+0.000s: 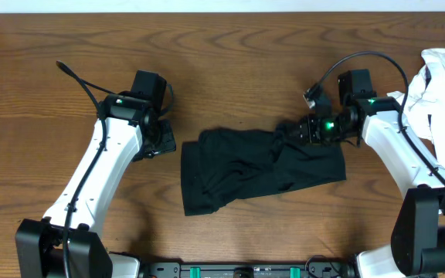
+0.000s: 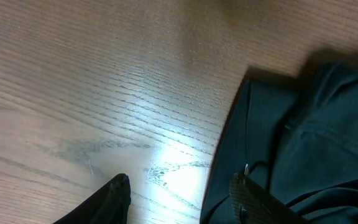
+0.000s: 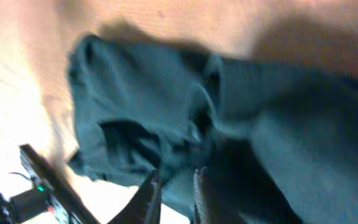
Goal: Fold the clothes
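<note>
My left arm [image 1: 99, 166] and right arm [image 1: 392, 143] wear white shells over black joints, with black cables [image 1: 79, 83] looping off, green lamps [image 1: 328, 126] glowing at the wrists, and slim dark fingers [image 3: 148, 199].

The T-shirt [image 1: 261, 166] at the tips of the right pincer [image 1: 286, 133] is plain black. The worktop [image 1: 230, 62] under the left pincer [image 1: 163, 145] is warm brown with wavy, darker wood grain. The garment [image 1: 443, 85] behind the right pincer is white with grey folds.

A black T-shirt [image 1: 261, 168] lies crumpled mid-table [image 1: 230, 62], the right gripper [image 1: 290, 131] at its bunched far-right corner, the left gripper [image 1: 163, 144] just beside its left edge; a white garment [image 1: 443, 81] lies far right
</note>
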`<state>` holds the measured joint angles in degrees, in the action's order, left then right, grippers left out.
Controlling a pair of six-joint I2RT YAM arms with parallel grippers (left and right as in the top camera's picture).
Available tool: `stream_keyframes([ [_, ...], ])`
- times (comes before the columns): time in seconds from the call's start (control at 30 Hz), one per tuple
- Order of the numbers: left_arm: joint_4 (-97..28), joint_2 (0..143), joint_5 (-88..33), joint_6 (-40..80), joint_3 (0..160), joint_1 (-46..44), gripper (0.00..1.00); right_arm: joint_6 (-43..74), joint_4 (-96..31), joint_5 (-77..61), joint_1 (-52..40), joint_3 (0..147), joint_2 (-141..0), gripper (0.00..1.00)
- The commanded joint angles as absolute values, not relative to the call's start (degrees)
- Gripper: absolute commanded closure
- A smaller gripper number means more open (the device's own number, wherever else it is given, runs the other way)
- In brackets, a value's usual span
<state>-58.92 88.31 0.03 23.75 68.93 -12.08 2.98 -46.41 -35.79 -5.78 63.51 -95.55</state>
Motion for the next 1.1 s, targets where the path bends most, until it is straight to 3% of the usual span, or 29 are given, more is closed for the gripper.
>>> stream_keyframes([
  [0.0,-59.0,88.4,0.7,23.0,68.4,-11.8,0.46,-3.1,-48.6,-30.0,-8.7,64.0,-95.2,0.78],
  [0.13,-58.6,88.4,0.7,23.0,68.4,-11.8,0.46,-5.5,-50.2,-22.9,-12.7,64.0,-95.2,0.68],
  [0.3,-58.7,88.4,0.7,23.0,68.4,-11.8,0.46,-6.6,-49.1,-17.2,-17.3,64.0,-95.2,0.41],
  [0.37,-58.7,88.4,0.7,23.0,68.4,-11.8,0.46,-6.5,-49.1,-12.9,-19.0,64.0,-95.2,0.39],
  [0.57,-58.7,88.4,0.7,23.0,68.4,-11.8,0.46,-6.5,-49.1,-8.8,-21.9,64.0,-95.2,0.47],
  [0.6,-58.7,88.4,0.7,23.0,68.4,-11.8,0.46,-6.5,-49.1,-8.8,-22.2,64.0,-95.2,0.54],
  [0.63,-58.7,88.4,0.7,23.0,68.4,-11.8,0.46,-6.4,-49.1,-8.8,-22.4,64.0,-95.2,0.69],
  [0.7,-58.7,88.4,0.7,23.0,68.4,-11.8,0.46,-5.5,-49.4,-8.8,-22.8,64.0,-95.2,0.89],
  [0.77,-58.7,88.4,0.7,23.0,68.4,-11.8,0.46,-5.1,-50.1,-9.1,-23.2,64.0,-95.2,0.98],
  [1.07,-58.8,88.4,0.7,23.0,68.4,-11.8,0.46,-4.8,-56.6,-16.0,-26.5,63.9,-95.2,0.99],
])
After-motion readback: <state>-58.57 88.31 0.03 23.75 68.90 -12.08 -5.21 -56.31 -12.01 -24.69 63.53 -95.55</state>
